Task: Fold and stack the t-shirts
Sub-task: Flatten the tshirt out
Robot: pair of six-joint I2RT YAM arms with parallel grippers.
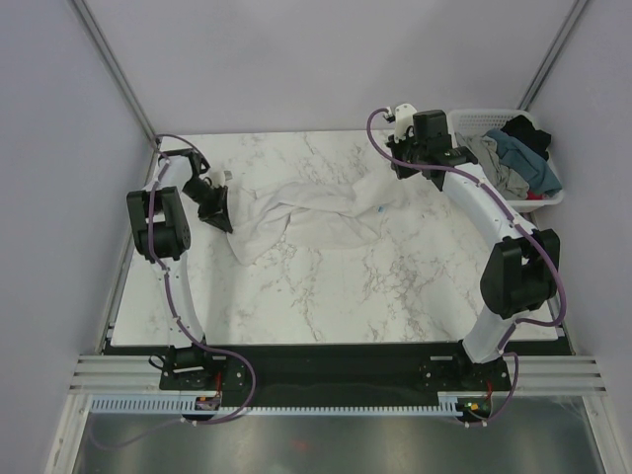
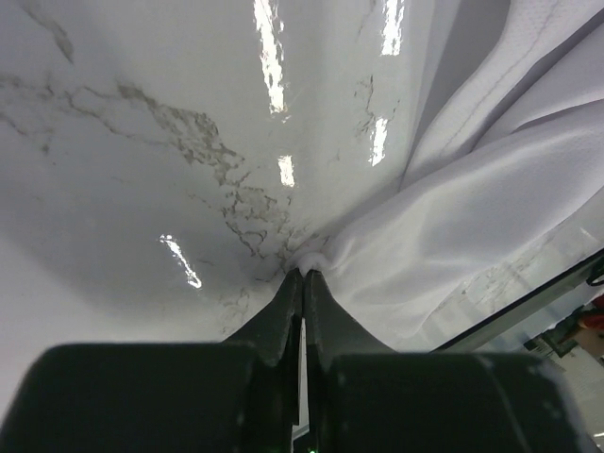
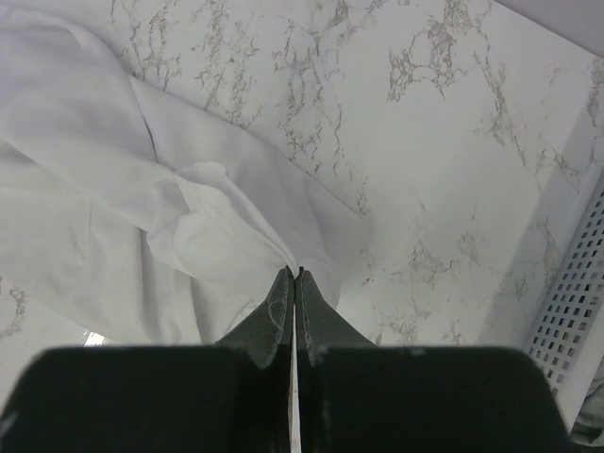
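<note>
A large white t-shirt (image 1: 306, 212) lies rumpled and stretched across the far middle of the marble table. My left gripper (image 1: 219, 212) is shut on the shirt's left edge; in the left wrist view the closed tips (image 2: 304, 274) pinch a fold of white fabric (image 2: 453, 217). My right gripper (image 1: 420, 176) is shut on the shirt's right end; in the right wrist view the tips (image 3: 294, 272) hold white cloth (image 3: 142, 208). Grey, teal-blue and black shirts (image 1: 513, 158) are piled in the basket.
A white lattice basket (image 1: 474, 118) stands at the far right corner of the table; its wall shows in the right wrist view (image 3: 576, 293). Grey walls surround the marble table (image 1: 336, 296). The table's near edge runs along the arm bases.
</note>
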